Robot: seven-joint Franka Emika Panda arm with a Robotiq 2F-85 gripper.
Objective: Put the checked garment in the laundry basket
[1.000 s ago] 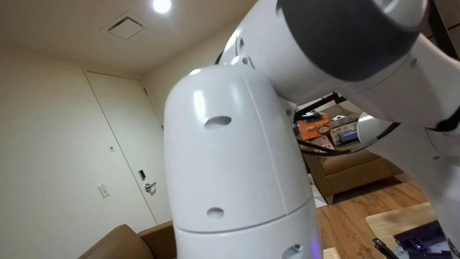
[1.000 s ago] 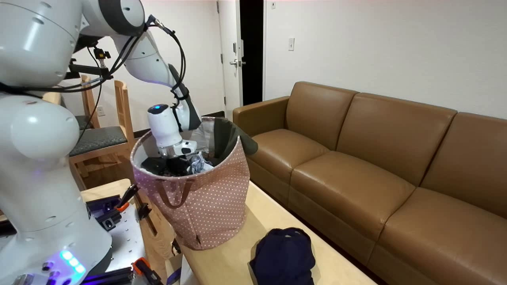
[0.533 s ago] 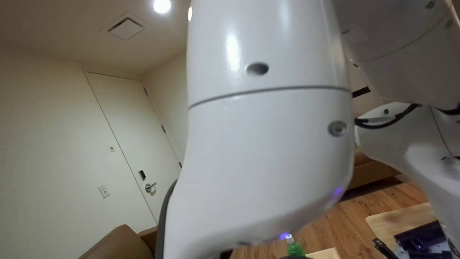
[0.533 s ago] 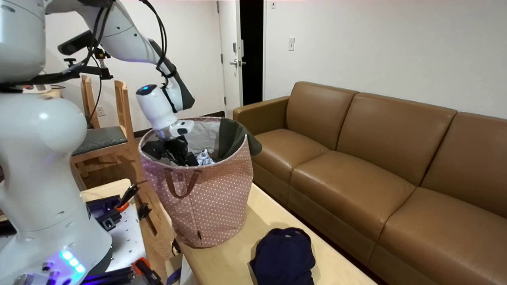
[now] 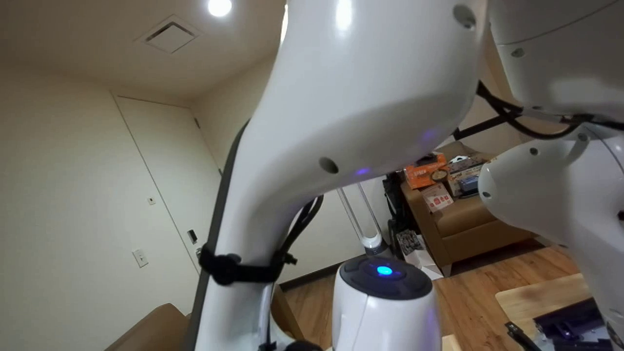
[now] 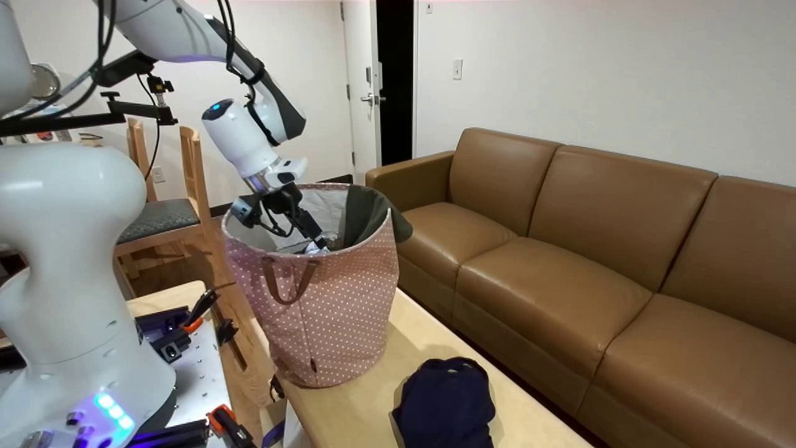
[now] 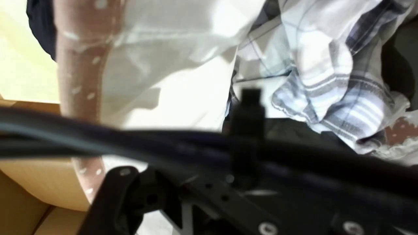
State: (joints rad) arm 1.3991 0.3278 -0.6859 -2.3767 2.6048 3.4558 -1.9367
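The checked garment [image 7: 339, 75], white, grey and pale blue, lies crumpled inside the laundry basket in the wrist view. Only a small pale bit of the garment [image 6: 315, 249] shows over the rim in an exterior view. The laundry basket [image 6: 336, 311] is pink with white dots, brown handles and a pale lining. Its dotted rim [image 7: 83, 71] crosses the left of the wrist view. My gripper [image 6: 319, 240] slants down into the basket's mouth, fingertips close to the garment. It appears open, with no cloth lifted along with it. Cables hide much of the jaws in the wrist view.
Under the basket is a light wooden table [image 6: 385, 404]. A folded navy garment [image 6: 444, 404] lies on it beside the basket. A brown sofa [image 6: 528, 267] runs along behind. Dark cables [image 7: 130, 143] hang across the wrist view.
My gripper has risen from deep in the basket and tilted, so its hand now stands above the rim. The garment has stayed inside. The basket has shifted slightly.
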